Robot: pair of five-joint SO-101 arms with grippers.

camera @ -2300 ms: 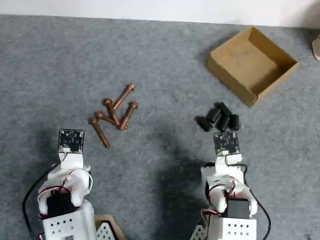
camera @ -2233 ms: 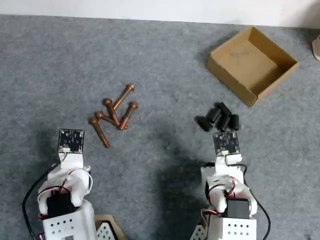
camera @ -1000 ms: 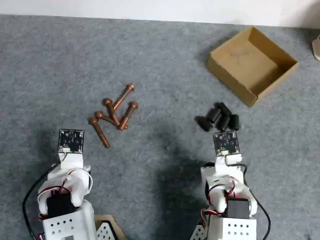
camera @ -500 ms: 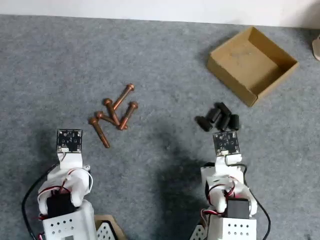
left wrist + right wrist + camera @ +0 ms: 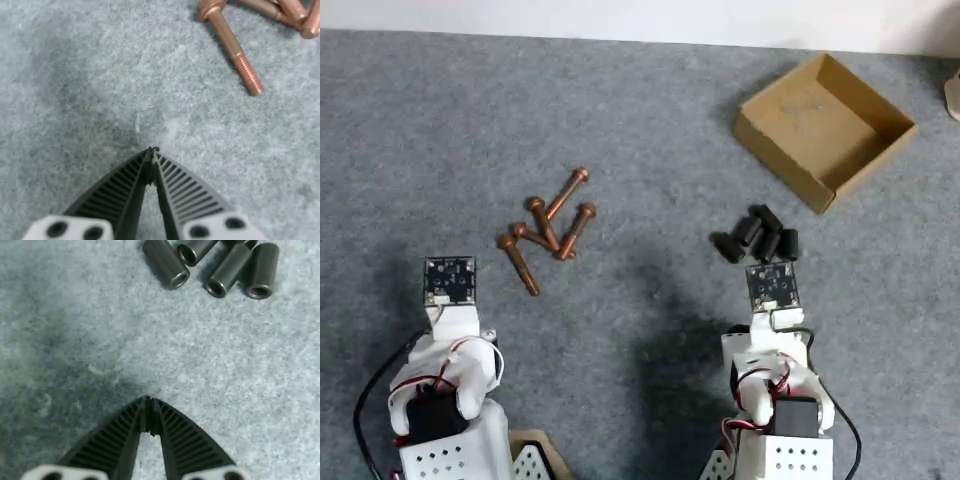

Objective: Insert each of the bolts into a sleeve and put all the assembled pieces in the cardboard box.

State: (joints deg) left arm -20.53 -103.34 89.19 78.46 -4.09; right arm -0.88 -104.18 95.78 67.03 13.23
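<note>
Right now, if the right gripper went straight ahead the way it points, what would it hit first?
The right gripper would probably meet the black sleeves first; only grey carpet lies between, though its height is unclear.

We read this as a robotics lab or maker's workshop, a test station rather than a lived-in room. The left arm (image 5: 445, 395) and right arm (image 5: 775, 385) are small white machines with red and black wires looping in the open and a bare circuit board (image 5: 450, 281) on each wrist, set side by side at a bench (image 5: 650, 130) covered in grey felt-like cloth before a plain white wall (image 5: 620, 15). What lies on it is plain hardware: copper-coloured bolts (image 5: 548, 228) in one cluster, black sleeves (image 5: 756, 235) in another, and an open cardboard box (image 5: 825, 128).
</note>
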